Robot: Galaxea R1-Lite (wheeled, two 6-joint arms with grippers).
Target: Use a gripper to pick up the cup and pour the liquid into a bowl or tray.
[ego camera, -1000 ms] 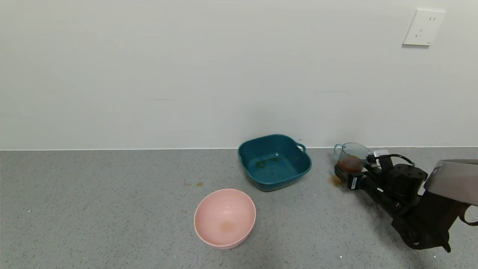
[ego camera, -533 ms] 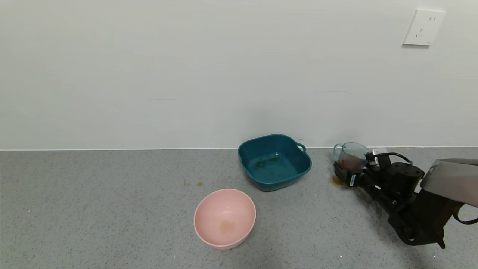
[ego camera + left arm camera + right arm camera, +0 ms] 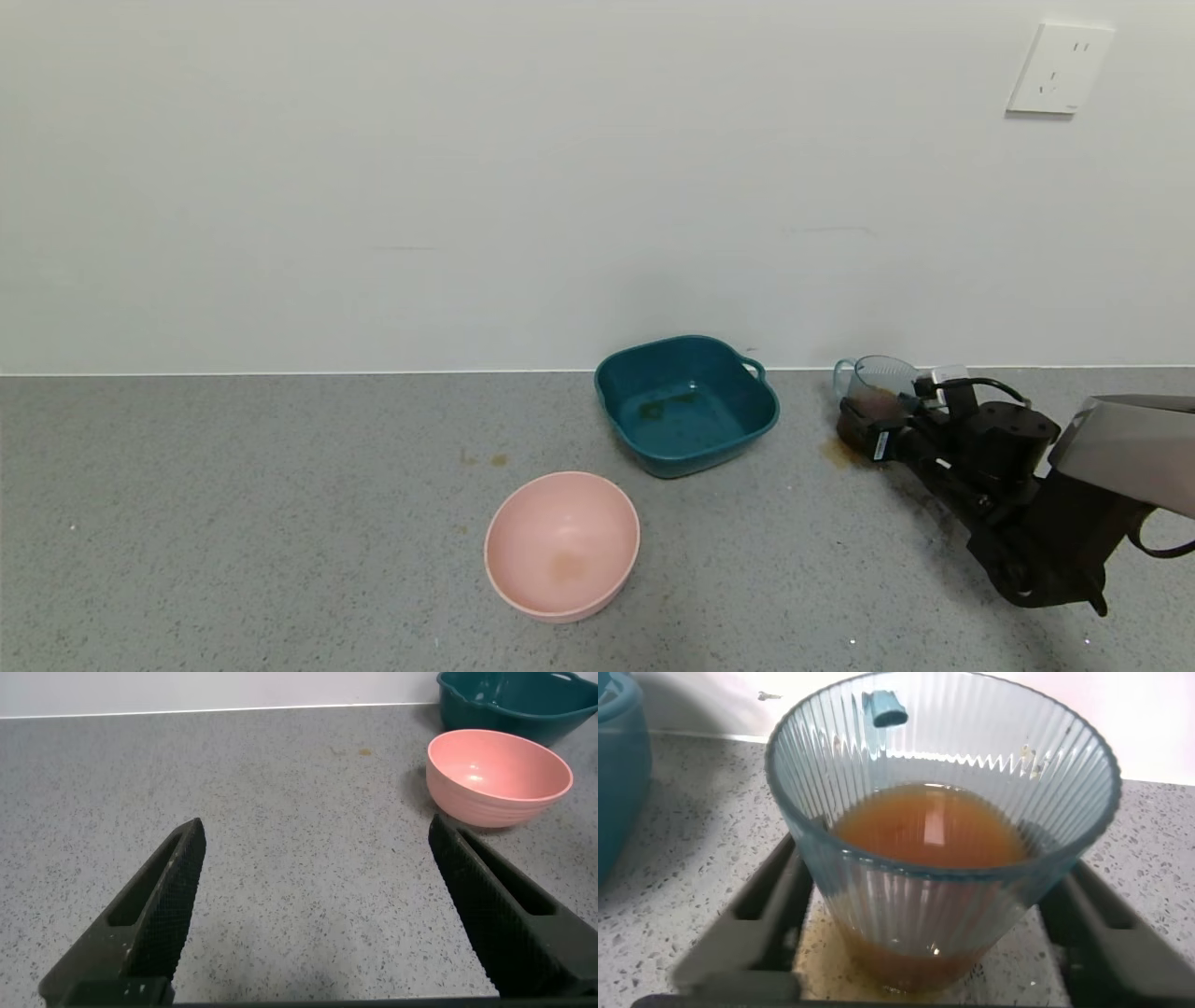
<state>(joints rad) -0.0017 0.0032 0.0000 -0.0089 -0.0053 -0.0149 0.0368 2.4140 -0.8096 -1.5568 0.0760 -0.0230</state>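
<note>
A grey speckled countertop (image 3: 280, 523) runs along a plain white wall (image 3: 467, 187). On it there are one cup, two bowl-like containers and one robot arm in the head view.

The one cup (image 3: 878, 387) is a small ribbed, see-through pale blue mug with a loop handle. It stands upright at the far right of the counter, close to the wall. It holds reddish-brown liquid (image 3: 932, 826), filling roughly the lower half.

The right gripper (image 3: 873, 425) reaches in from the right edge. Its two fingers (image 3: 761, 919) sit one on each side of the cup's lower body, close against it; whether they press the ribbed wall cannot be told. A brown wet patch (image 3: 837, 453) marks the counter at the cup's base, and the cup's bottom appears to rest on it.

The one pink bowl (image 3: 562, 544) sits nearer the front, well apart from the cup, with a faint brownish stain inside. One dark teal square basin (image 3: 686, 403) with a handle stands between the cup and the pink bowl, closer to the wall. Two small brown spots (image 3: 485, 459) dot the counter left of the basin. One white wall socket (image 3: 1060, 70) is mounted at the upper right.

The left gripper (image 3: 318, 915) hovers over bare counter with its fingers spread wide, holding nothing, the pink bowl ahead of it.
</note>
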